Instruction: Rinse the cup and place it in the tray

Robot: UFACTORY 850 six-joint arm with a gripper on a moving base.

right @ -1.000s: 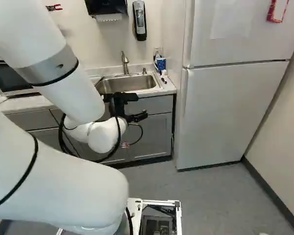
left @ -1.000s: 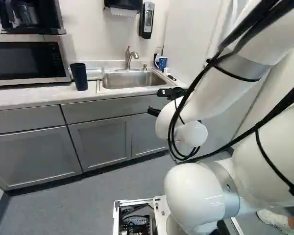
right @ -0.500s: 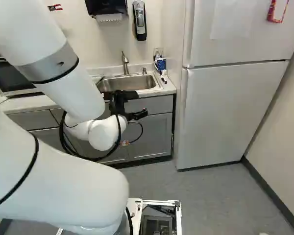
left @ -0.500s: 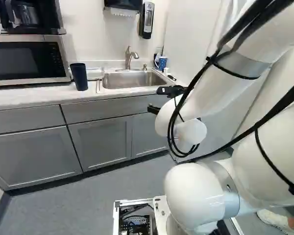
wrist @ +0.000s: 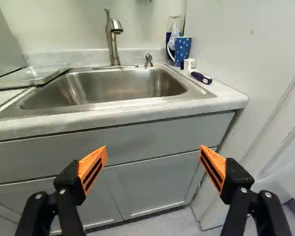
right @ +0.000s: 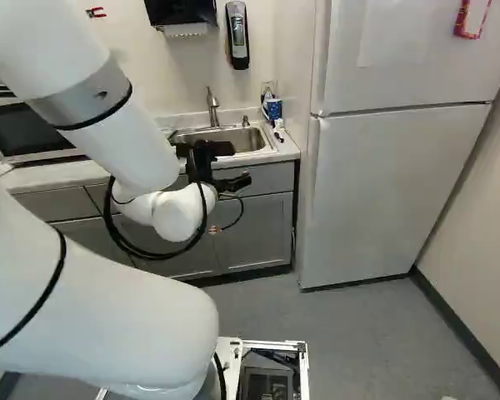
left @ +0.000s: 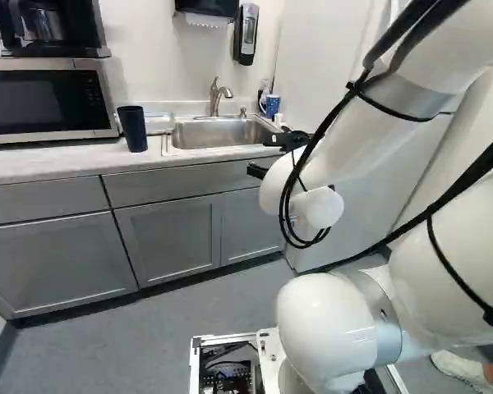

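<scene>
"Cup (left: 132, 129)?"

"Dark one, upper left of the left base view, on the counter (left: 57, 164)."

"Progress?"

"None, I'd judge: grasp, rinse, tray (wrist: 35, 75) all remain. Gripper (wrist: 153, 147) empty, jaws wide apart."

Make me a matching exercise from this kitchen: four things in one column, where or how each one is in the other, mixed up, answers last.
1. dark cup
2. dotted mug
3. clear tray
4. gripper

A. between the cup and the sink
B. open, in front of the cabinets
C. upright beside the microwave
D. near the brush

1-C, 2-D, 3-A, 4-B
</scene>
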